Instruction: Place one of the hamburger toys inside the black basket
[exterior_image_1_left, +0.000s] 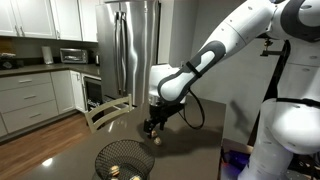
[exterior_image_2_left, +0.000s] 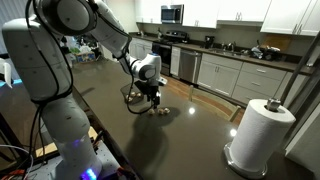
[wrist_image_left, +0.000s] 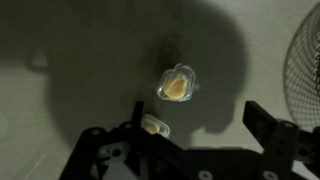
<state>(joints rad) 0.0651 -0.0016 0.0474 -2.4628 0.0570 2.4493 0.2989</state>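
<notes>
In the wrist view one tan hamburger toy (wrist_image_left: 178, 86) lies on the dark table ahead of my jaws. A second toy (wrist_image_left: 153, 125) lies right by the left finger, partly hidden by it. My gripper (wrist_image_left: 200, 128) is open and holds nothing. The black basket's wire rim (wrist_image_left: 306, 60) shows at the right edge. In both exterior views the gripper (exterior_image_1_left: 152, 126) (exterior_image_2_left: 149, 96) hovers low over the toys (exterior_image_1_left: 158, 140) (exterior_image_2_left: 160, 111). The black basket (exterior_image_1_left: 122, 158) stands close by on the table, with small tan toys inside.
A white paper towel roll (exterior_image_2_left: 262, 136) stands on the table toward its near corner. A wooden chair back (exterior_image_1_left: 106, 112) sits at the table's far edge. A steel fridge (exterior_image_1_left: 135, 45) and kitchen cabinets stand behind.
</notes>
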